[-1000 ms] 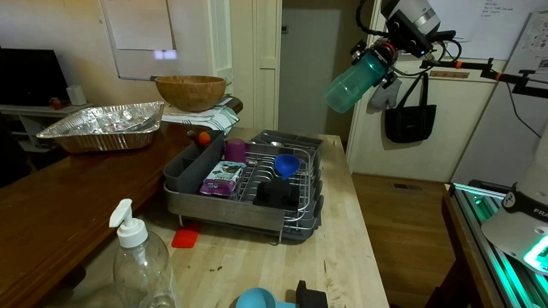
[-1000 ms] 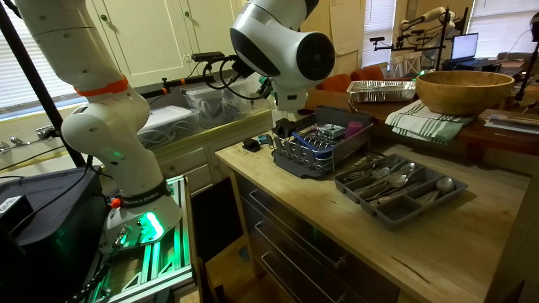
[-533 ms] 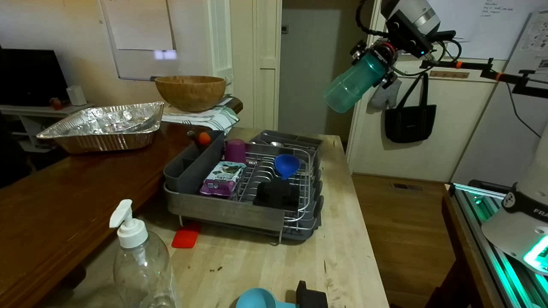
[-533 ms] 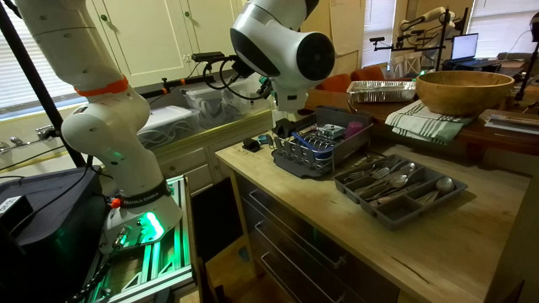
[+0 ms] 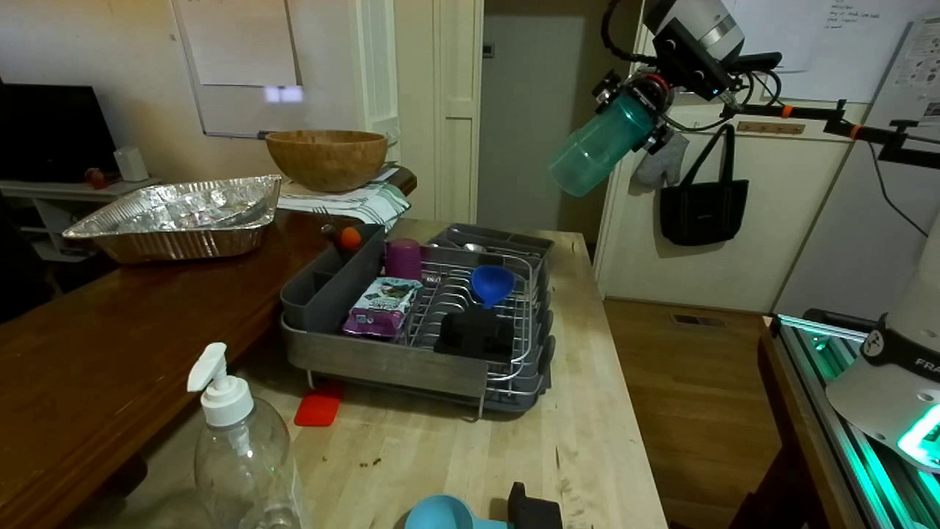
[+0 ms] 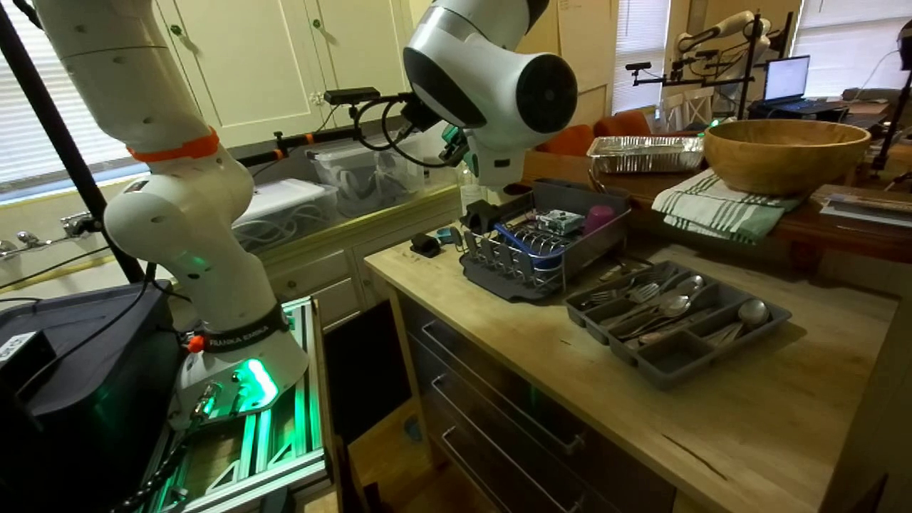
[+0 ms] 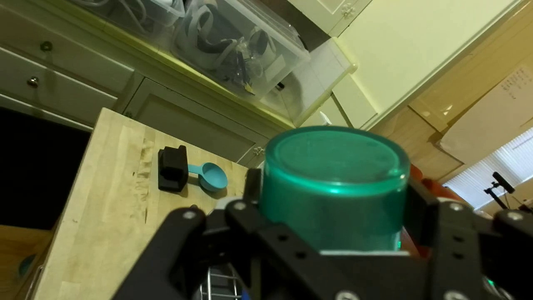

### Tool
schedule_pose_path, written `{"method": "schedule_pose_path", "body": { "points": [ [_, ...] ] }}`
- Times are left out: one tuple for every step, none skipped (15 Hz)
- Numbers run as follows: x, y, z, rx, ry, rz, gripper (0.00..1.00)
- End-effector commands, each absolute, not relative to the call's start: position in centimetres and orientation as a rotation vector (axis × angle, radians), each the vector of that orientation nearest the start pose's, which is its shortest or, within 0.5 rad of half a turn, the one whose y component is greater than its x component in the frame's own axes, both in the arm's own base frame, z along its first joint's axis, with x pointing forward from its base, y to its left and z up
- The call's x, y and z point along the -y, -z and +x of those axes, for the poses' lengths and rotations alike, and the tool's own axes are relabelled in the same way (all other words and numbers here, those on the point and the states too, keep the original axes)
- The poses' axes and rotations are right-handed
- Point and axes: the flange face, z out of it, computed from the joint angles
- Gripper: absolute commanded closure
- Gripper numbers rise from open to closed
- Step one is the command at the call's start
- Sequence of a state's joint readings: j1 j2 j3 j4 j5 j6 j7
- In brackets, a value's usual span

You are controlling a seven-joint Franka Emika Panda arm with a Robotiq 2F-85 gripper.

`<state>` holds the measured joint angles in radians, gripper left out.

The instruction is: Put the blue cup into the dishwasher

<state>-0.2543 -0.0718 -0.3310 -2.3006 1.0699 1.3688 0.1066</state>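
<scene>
Clamping the blue cup [image 5: 596,150] across its sides, the pincer [image 7: 335,200] hangs in the air, its jaws parted by the cup's width, one against each flank near the upper end. The rest of the cup slants down and away from the pincer, touching nothing below. The dish rack [image 5: 389,360] stands on the bench [image 5: 440,455], lower than the pincer and well apart; a purple cup [image 5: 403,259] and a round blue utensil [image 5: 493,283] sit in it. The wall looks like plastic, so I expect little weight, fair stiffness and a slick surface if wet. It seems unlikely to break, though a hard squeeze may bow it. Smooth, round sides could let it swivel; taking hold squarely across the wall near one end, as here, looks sound and leaves the far end to lead into the rack. Which end is the mouth I cannot tell.
</scene>
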Motion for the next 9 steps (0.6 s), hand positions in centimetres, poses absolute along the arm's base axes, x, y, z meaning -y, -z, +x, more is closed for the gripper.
{"method": "schedule_pose_path", "body": {
  "points": [
    [14.6, -39.7, 42.3, -0.856, -0.552, -1.626, 0.22],
    [14.4, -39.4, 42.7, -0.853, -0.562, -1.631, 0.22],
    [14.3, -39.2, 43.0, -0.853, -0.568, -1.633, 0.22],
    [14.4, -39.0, 43.1, -0.853, -0.569, -1.632, 0.22],
    [14.2, -39.0, 43.1, -0.852, -0.568, -1.646, 0.47],
    [13.6, -39.0, 43.6, -0.845, -0.588, -1.661, 0.47],
    [12.5, -38.7, 44.9, -0.846, -0.658, -1.693, 0.47],
    [11.5, -38.5, 45.8, -0.838, -0.708, -1.722, 0.47],
    [10.8, -38.5, 46.4, -0.828, -0.744, -1.748, 0.47]
  ]
}}
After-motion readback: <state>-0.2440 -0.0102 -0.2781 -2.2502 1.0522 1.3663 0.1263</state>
